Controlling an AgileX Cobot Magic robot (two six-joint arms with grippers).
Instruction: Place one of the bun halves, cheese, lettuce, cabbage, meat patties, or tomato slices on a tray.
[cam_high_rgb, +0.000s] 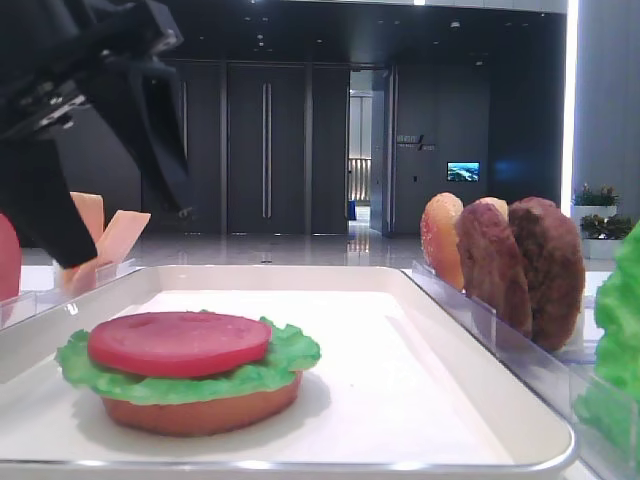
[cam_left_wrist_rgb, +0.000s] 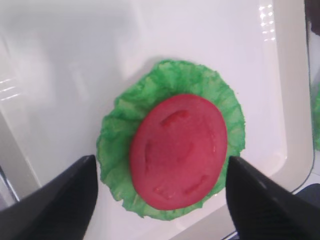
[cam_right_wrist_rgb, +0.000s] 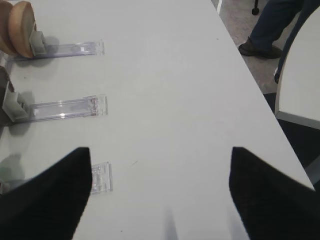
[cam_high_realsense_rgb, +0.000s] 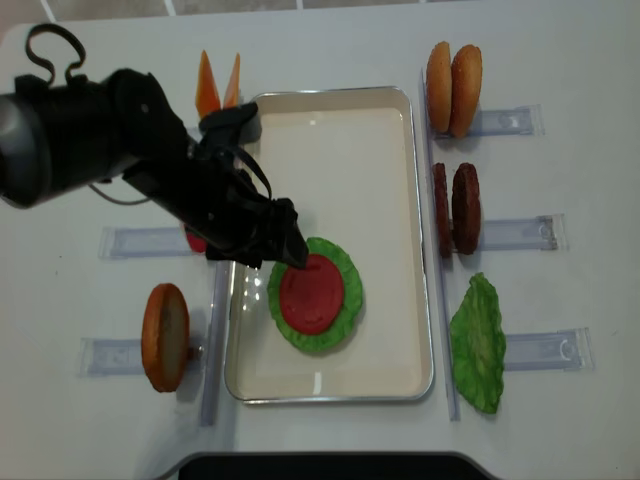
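Left gripper (cam_left_wrist_rgb: 157, 200) spread wide, empty, directly above tomato slice (cam_left_wrist_rgb: 177, 150) on lettuce (cam_left_wrist_rgb: 120, 135), tray (cam_high_realsense_rgb: 395, 130)

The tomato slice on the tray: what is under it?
The tomato slice lies on a green lettuce leaf, which rests on a flat bun half on the white tray. The bun's top face is covered, so only its edge shows.

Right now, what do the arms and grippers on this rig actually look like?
The left arm is bulky and wrapped in matte black covering, with a black cable looping above it. The left gripper has two broad, black, wedge-shaped fingers. The right gripper shows the same plain black fingers, no markings visible. The right arm itself is out of view.
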